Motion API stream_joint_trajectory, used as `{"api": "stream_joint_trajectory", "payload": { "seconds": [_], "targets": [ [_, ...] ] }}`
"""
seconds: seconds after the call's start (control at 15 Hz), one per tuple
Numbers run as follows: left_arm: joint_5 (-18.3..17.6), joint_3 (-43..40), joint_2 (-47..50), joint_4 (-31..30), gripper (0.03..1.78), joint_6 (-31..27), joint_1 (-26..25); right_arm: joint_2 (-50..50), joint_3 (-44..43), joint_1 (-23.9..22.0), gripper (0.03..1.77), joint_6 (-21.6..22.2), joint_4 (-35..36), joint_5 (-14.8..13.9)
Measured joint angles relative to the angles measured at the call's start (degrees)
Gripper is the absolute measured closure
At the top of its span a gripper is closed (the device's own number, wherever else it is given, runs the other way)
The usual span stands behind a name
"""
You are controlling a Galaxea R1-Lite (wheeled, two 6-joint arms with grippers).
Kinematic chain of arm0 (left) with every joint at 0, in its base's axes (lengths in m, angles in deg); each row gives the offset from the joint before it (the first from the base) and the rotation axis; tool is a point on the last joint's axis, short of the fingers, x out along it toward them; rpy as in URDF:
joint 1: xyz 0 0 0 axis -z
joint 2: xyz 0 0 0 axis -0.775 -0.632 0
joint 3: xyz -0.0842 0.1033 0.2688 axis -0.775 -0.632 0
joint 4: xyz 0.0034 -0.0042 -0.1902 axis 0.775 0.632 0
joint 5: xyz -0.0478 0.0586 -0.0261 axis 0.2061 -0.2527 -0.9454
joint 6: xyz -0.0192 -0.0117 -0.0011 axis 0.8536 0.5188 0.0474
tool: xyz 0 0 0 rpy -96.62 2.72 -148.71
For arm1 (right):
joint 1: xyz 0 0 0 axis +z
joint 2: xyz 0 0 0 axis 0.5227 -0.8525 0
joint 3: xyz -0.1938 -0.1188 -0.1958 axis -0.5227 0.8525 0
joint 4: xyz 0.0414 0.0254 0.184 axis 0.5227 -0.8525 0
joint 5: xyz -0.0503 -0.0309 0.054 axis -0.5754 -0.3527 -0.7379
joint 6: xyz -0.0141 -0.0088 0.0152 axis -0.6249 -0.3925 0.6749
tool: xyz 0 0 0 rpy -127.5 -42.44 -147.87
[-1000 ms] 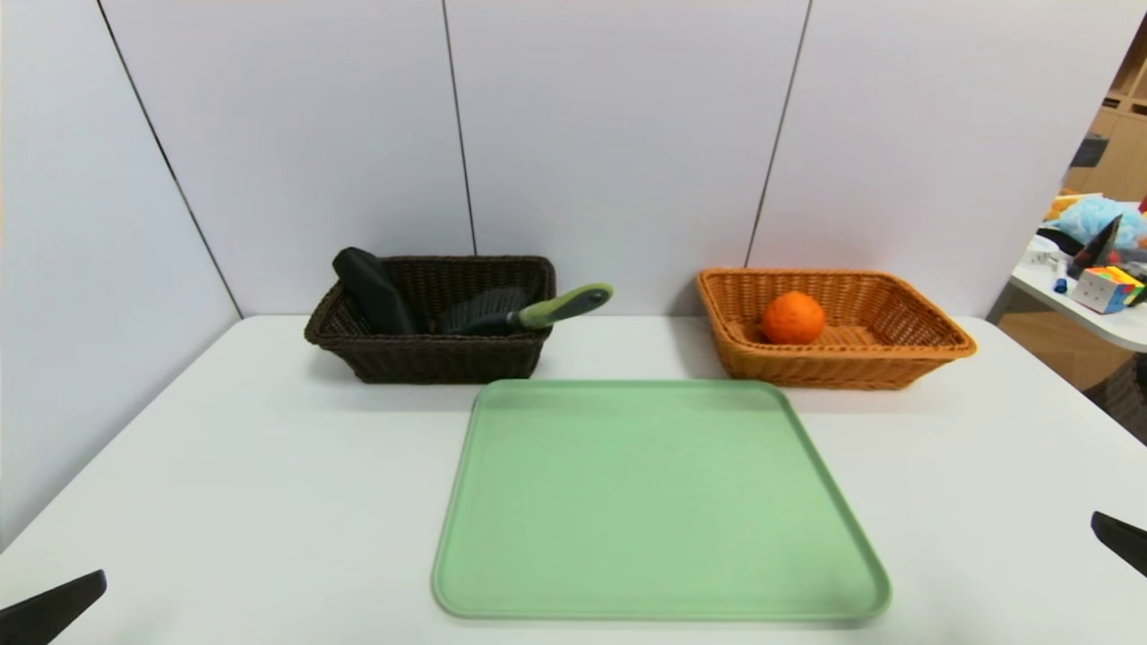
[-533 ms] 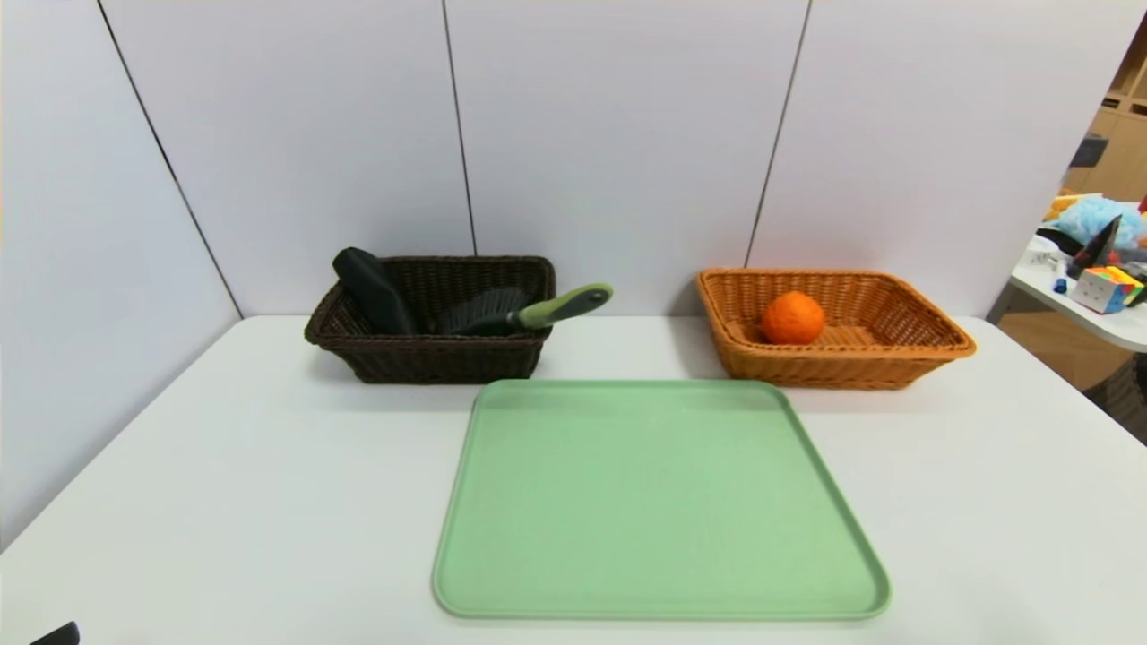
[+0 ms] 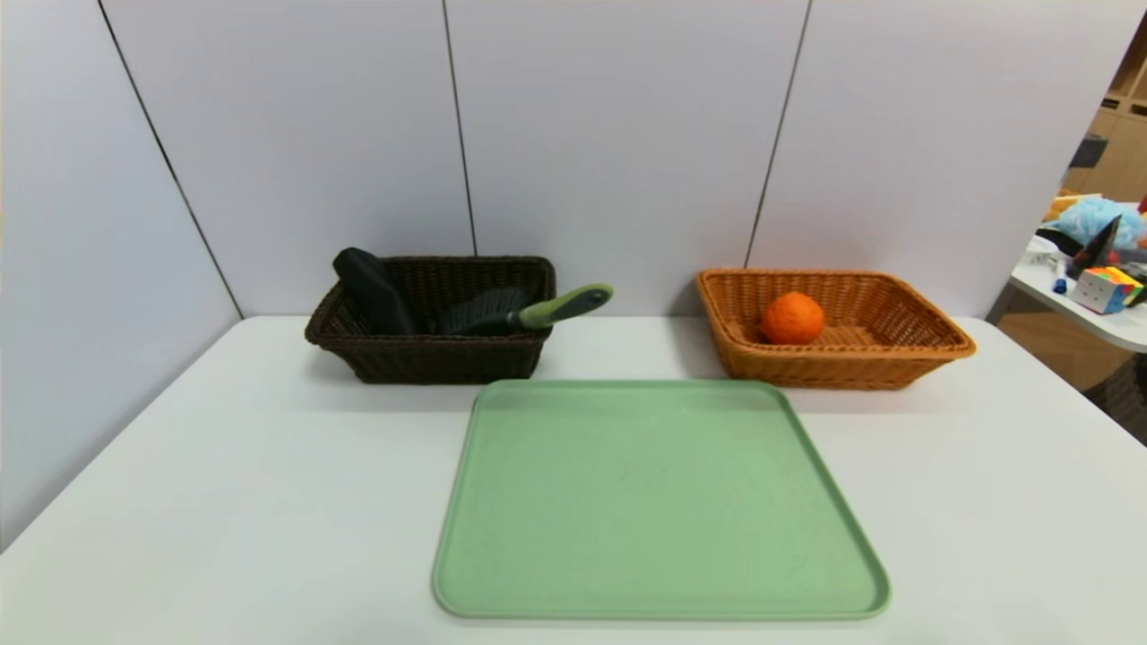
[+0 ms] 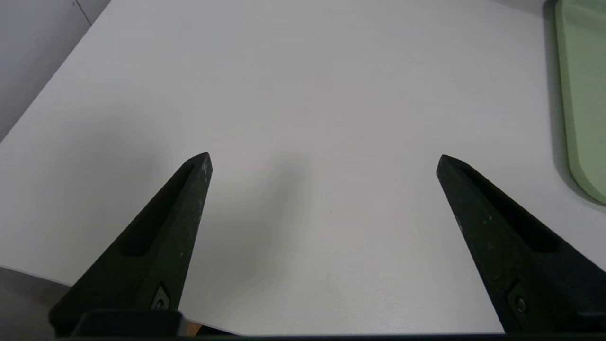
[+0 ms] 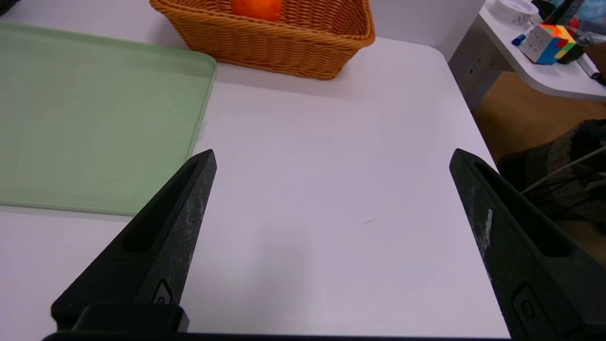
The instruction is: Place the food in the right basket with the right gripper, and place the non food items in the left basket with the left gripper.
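Observation:
The orange fruit lies inside the light orange-tan right basket at the back right; the right wrist view shows the fruit in that basket too. In the dark brown left basket lean the black flap case and the grey bristle brush, whose green handle sticks out over the rim. Neither gripper shows in the head view. My left gripper hangs open and empty over bare table near the front left. My right gripper hangs open and empty over bare table near the front right.
A flat green tray with nothing on it lies mid-table, its edge seen in both wrist views. White wall panels close the back and left. Beyond the table's right edge stands a side table with a colour cube and clutter.
Both grippers have drawn back out of the head view: the left tip left the bottom left corner, the right tip left the right edge. Baskets and contents have not moved.

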State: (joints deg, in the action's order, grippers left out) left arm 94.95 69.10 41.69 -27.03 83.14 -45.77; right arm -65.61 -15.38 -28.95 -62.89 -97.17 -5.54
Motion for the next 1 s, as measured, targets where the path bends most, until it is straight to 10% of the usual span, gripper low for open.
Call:
{"api": "stream_joint_trajectory", "payload": {
  "seconds": [0.33,1.0],
  "targets": [
    [-7.4,-0.7,5.9,0.3,0.12,-2.3,-5.5,2.6,1.8,-3.5,0.10,-1.0,0.0,0.0],
    [-8.6,-2.1,11.8,-0.6,0.12,-3.2,-6.1,10.8,5.1,-4.4,0.10,-2.0,-5.2,0.0]
  ]
}}
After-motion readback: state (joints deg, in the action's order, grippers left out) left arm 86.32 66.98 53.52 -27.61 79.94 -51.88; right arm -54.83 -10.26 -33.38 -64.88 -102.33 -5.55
